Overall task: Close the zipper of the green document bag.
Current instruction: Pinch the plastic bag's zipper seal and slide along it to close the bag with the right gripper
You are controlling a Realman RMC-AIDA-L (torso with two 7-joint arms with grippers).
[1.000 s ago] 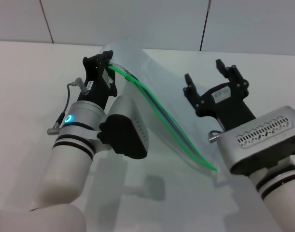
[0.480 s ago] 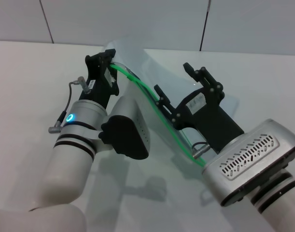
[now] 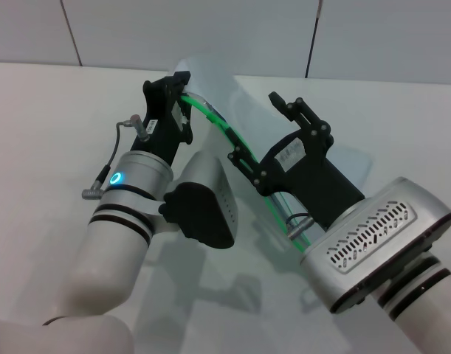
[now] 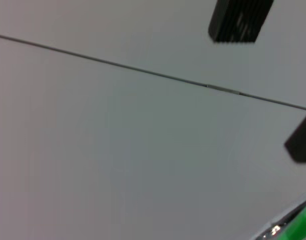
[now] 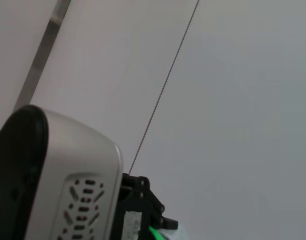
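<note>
The green document bag (image 3: 218,82) is held up off the white table, its translucent sheet curving back to the right (image 3: 352,156). Its zipper (image 3: 224,127) runs as a bright green strip from the far end down toward me (image 3: 297,234). My left gripper (image 3: 178,87) is shut on the bag's far zipper end. Open and spread wide, my right gripper (image 3: 259,130) sits at the middle of the zipper, the strip passing by its nearer finger (image 3: 238,156). The left wrist view catches a bit of green strip (image 4: 304,223) and a shiny metal piece (image 4: 273,231).
The white table (image 3: 48,118) stretches to the left and far right. A pale panelled wall (image 3: 210,29) stands behind it. The right wrist view shows the left arm's housing (image 5: 57,180) and the left gripper (image 5: 142,202).
My right gripper has swung in from the right to the zipper's middle and stayed open. The left gripper has shifted slightly up and right with the bag's end.
</note>
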